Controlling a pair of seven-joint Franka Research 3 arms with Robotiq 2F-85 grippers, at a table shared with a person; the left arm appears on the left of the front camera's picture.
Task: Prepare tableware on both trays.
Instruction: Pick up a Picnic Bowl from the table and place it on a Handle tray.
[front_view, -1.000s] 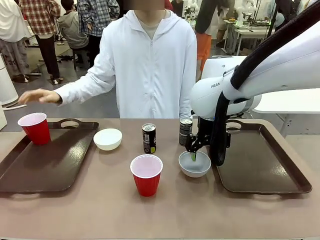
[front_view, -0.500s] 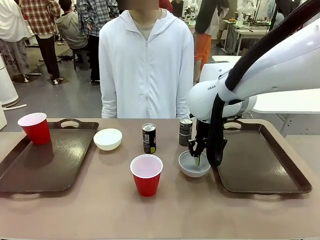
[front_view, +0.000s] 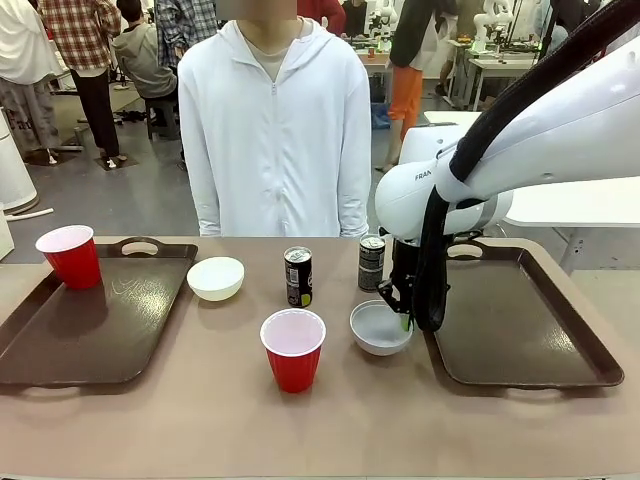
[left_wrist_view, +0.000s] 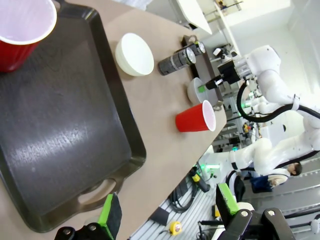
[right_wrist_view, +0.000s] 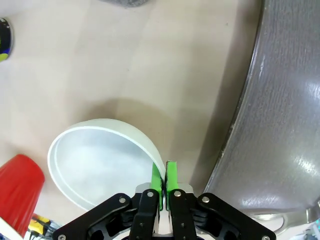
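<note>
My right gripper (front_view: 404, 318) (right_wrist_view: 163, 176) is shut on the rim of a whitish bowl (front_view: 380, 327) (right_wrist_view: 100, 157), which rests on the table beside the right tray (front_view: 520, 315) (right_wrist_view: 285, 100). The left tray (front_view: 85, 310) (left_wrist_view: 60, 135) holds a red cup (front_view: 70, 256) (left_wrist_view: 22, 30) at its far corner. A second bowl (front_view: 216, 278) (left_wrist_view: 134, 54), another red cup (front_view: 293, 349) (left_wrist_view: 196, 116) and two dark cans (front_view: 298, 276) (front_view: 371, 262) stand on the table between the trays. My left gripper (left_wrist_view: 167, 212) hovers open short of the left tray's near end.
A person in a white hooded jacket (front_view: 275, 130) stands at the far side of the table, arms down. The tan tabletop (front_view: 300, 430) stretches in front of the trays. Other people and tables fill the room behind.
The right gripper has closed on the bowl's rim. The person has drawn the outstretched arm back and stepped a little left.
</note>
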